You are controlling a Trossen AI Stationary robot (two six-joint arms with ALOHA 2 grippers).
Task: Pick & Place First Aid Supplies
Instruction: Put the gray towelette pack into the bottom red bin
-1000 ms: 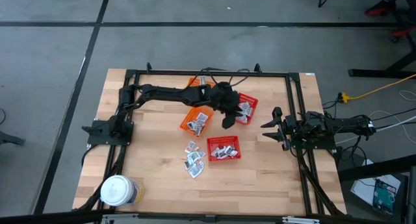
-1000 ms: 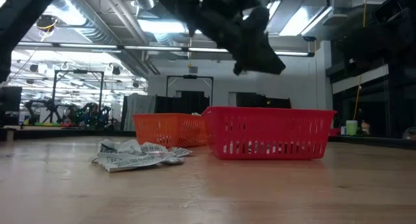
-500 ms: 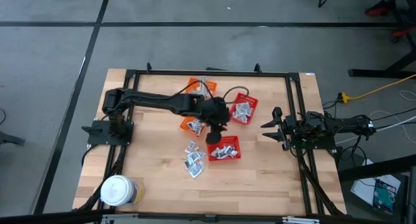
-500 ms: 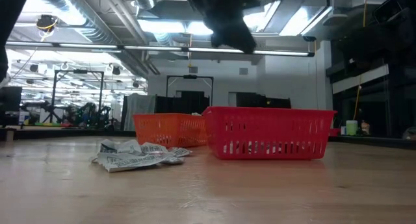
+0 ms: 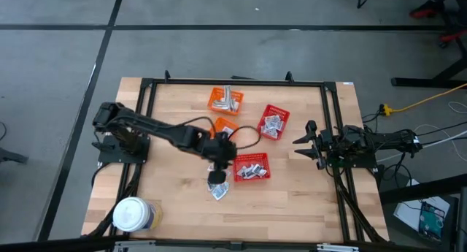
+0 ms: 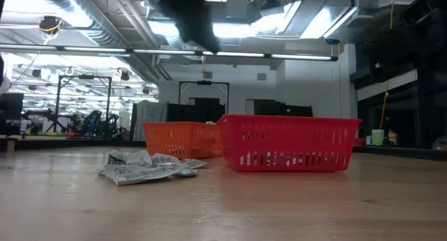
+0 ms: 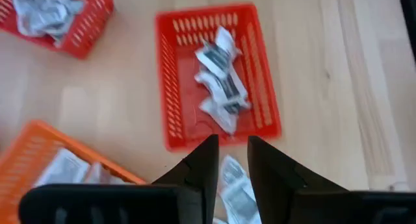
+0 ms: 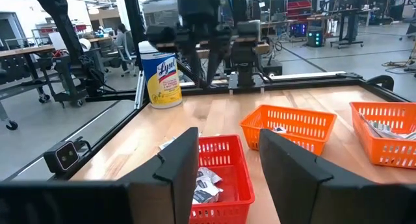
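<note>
From where I stand, the big white-lidded jar [image 5: 132, 214] sits at about 7 o'clock on the bench [image 5: 168, 201], far from the work. The left gripper [image 5: 217, 173] hangs over the loose pile of first aid supplies [image 5: 218, 189], which lies on the bare wood near 6 o'clock, just beside the nearest red basket [image 5: 251, 166]. In the left wrist view its fingers [image 7: 203, 167] stand narrow, with only a small gap, and nothing is between them; one sachet of the pile shows just under the tips.

I judge that the step in hand is the reach for a next sachet from the pile. The next move calls for lowering onto one flat packet and pinching only that one, then lifting it to a basket.

Other sachets already lie in the red basket, in a second red basket [image 5: 273, 122] at 1 o'clock and in the orange basket [image 5: 225, 99] at 12 o'clock.

The right gripper [image 5: 300, 143] waits at 3 o'clock, its fingers [image 8: 289, 165] apart and empty.
</note>
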